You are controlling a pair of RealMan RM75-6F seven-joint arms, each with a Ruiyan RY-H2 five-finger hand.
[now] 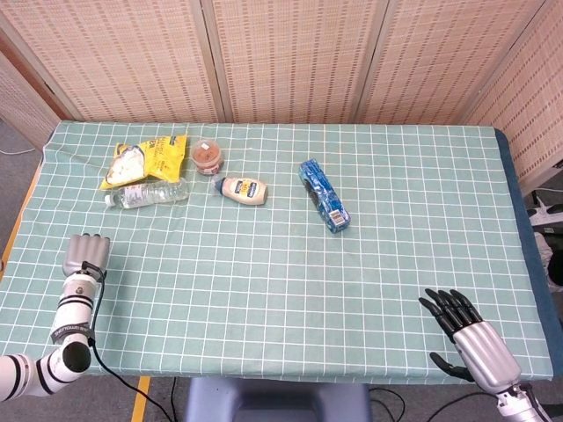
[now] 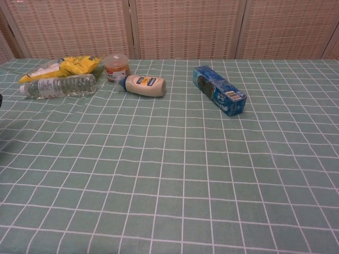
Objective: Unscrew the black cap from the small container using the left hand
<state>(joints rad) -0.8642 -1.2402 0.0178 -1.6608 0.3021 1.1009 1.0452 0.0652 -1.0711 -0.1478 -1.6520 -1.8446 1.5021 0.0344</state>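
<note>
Fingers of the right hand (image 1: 464,336) spread, holding nothing; left hand (image 1: 85,256) fingers hidden, cannot tell.

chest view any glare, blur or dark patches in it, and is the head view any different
Chest view: sharp and evenly lit, no glare; the objects cast only soft shadows, and a dim patch darkens the tablecloth at the left edge. Head view: equally even light, slightly softer detail, faint shadow beside the blue box.
</note>
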